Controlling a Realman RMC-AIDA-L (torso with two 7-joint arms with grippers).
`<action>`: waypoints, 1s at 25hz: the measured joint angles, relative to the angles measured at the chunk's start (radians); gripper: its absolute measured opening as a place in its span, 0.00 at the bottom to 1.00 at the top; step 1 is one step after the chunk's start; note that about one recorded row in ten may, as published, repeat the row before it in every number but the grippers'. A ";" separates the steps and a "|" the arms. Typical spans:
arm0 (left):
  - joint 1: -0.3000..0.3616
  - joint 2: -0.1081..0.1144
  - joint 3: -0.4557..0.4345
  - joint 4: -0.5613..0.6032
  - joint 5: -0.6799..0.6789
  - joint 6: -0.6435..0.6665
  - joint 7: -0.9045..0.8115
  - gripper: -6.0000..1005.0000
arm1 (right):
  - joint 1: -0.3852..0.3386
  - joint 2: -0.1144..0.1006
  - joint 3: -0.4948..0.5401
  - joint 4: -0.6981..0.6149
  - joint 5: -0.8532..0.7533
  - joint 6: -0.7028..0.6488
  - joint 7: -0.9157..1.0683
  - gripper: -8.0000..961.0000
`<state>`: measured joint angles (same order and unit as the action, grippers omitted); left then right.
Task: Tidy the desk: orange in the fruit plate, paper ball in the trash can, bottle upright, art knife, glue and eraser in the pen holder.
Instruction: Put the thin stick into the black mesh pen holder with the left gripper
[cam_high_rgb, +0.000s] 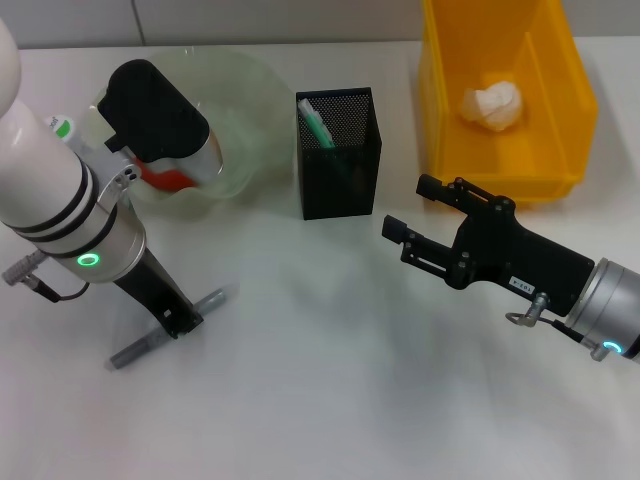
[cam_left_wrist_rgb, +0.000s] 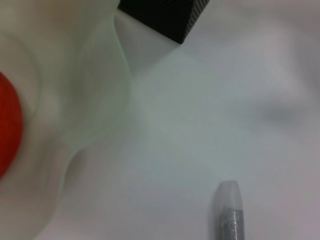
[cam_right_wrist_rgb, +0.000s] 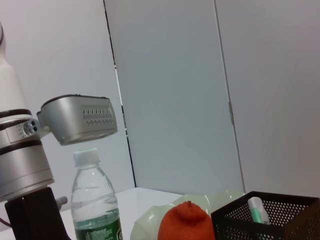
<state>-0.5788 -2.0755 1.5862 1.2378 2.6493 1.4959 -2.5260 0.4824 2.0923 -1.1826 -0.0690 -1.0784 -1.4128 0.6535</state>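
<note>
The grey art knife (cam_high_rgb: 165, 337) (cam_left_wrist_rgb: 230, 216) lies on the table at the front left, and my left gripper (cam_high_rgb: 183, 320) reaches down onto its middle. The orange (cam_high_rgb: 165, 178) (cam_left_wrist_rgb: 6, 131) (cam_right_wrist_rgb: 186, 223) rests in the pale green fruit plate (cam_high_rgb: 240, 110) (cam_left_wrist_rgb: 75, 85), partly hidden by my left wrist. The green glue (cam_high_rgb: 315, 125) (cam_right_wrist_rgb: 257, 210) stands in the black mesh pen holder (cam_high_rgb: 337, 152) (cam_right_wrist_rgb: 270, 220). The paper ball (cam_high_rgb: 493, 104) lies in the yellow trash can (cam_high_rgb: 440, 110). The bottle (cam_right_wrist_rgb: 95, 210) stands upright behind my left arm. My right gripper (cam_high_rgb: 410, 212) hovers open, holding nothing. The eraser is out of view.
The pen holder's corner (cam_left_wrist_rgb: 165, 15) sits close to the plate's rim. Bare white table stretches between the two arms. My left arm's silver housing (cam_right_wrist_rgb: 80, 120) rises above the bottle.
</note>
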 joint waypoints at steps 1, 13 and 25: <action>0.000 0.000 0.000 0.000 0.000 0.000 0.000 0.27 | 0.000 0.000 0.000 0.000 0.000 0.000 0.000 0.76; 0.020 0.003 -0.052 0.144 -0.070 0.006 0.010 0.15 | -0.002 0.000 0.017 0.000 0.000 0.003 0.000 0.76; 0.021 0.001 -0.141 0.272 -0.438 -0.236 0.195 0.15 | -0.004 0.000 0.051 0.026 0.000 -0.013 0.018 0.76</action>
<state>-0.5577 -2.0743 1.4453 1.5095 2.2114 1.2598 -2.3310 0.4787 2.0923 -1.1312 -0.0430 -1.0784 -1.4261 0.6716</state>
